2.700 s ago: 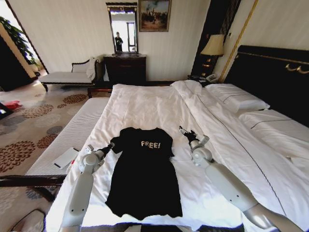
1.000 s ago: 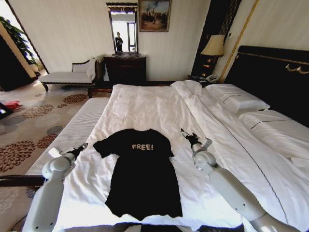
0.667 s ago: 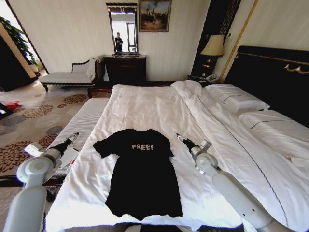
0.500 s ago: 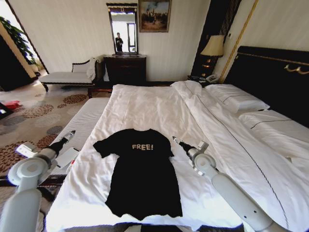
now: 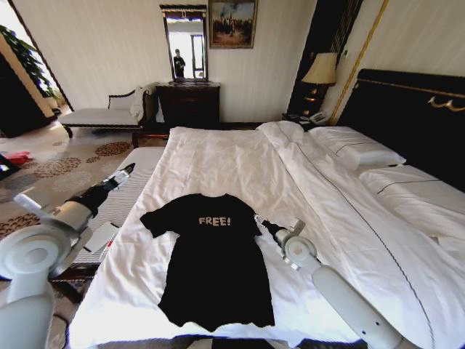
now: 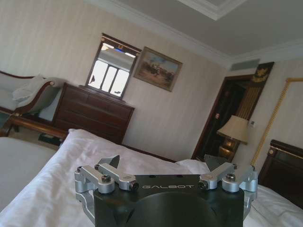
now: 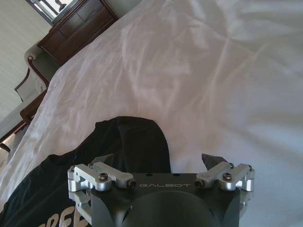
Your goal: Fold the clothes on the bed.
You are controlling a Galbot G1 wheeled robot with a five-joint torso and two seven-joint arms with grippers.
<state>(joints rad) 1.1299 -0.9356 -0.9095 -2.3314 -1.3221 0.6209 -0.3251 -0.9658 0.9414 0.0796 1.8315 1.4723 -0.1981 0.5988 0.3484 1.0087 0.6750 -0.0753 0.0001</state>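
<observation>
**Black T-shirt flat on the bed, both end effectors released**

At the left of the head view, the left end effector (image 5: 125, 173) is raised off the bed's left side, above the carpet (image 5: 51, 174) and the pale bench (image 5: 116, 200), well apart from the shirt. In the left wrist view its fingers (image 6: 111, 163) are spread wide with nothing between them, and the word "GALBOT" is printed on its black body. Beyond it stand a dark dresser (image 6: 90, 113), a mirror (image 6: 111, 71), a framed painting (image 6: 157, 68) and a lamp (image 6: 234, 130).

The T-shirt (image 5: 214, 262) lies spread flat on the white duvet of the bed (image 5: 218, 156), in the near part and toward the left half. Its long axis runs along the line of sight: collar toward the far side and the dresser wall, hem toward the near edge. The left short sleeve is spread out sideways; the right one lies close along the shirt's side. White lettering "FREE!" crosses the chest and reads upright from the robot's side.

The right end effector (image 5: 259, 220) lies low over the duvet just beside the shirt's right sleeve, pointing at it. In the right wrist view its fingers (image 7: 213, 163) stand released and empty, "GALBOT" on the body, with the sleeve (image 7: 137, 142) right ahead between them; whether a fingertip touches the cloth cannot be told.

At the right lie white pillows (image 5: 356, 149) against the dark headboard (image 5: 414, 116).
</observation>
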